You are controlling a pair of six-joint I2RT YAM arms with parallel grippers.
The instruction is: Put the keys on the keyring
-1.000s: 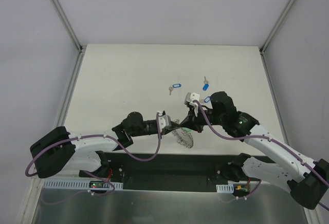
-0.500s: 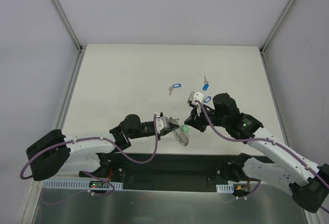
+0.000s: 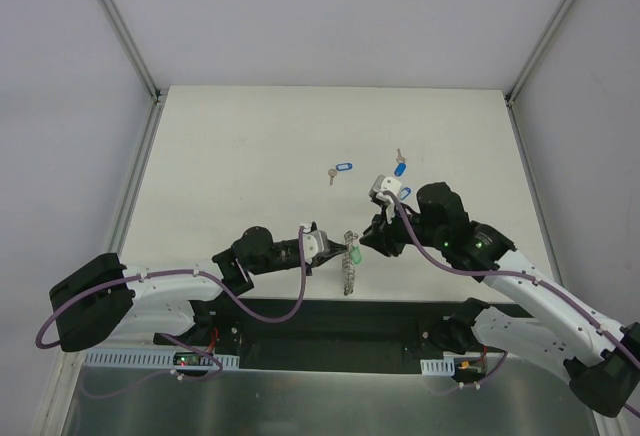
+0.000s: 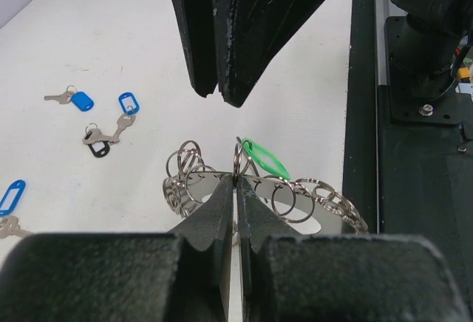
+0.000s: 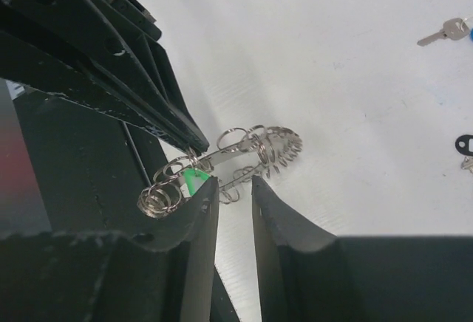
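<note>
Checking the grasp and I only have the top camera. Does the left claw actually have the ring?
Observer: Yes. The left wrist view shows the left claw shut on the ring, gripping its flat band.
Operator: Green tag, on the ring or loose?
Observer: The green tag sits against a small loop just above that grip. I cannot tell if it is threaded.
Operator: Right claw holding anything?
Observer: No. The right wrist view shows the right claw open, with bare table showing through the gap.
</note>
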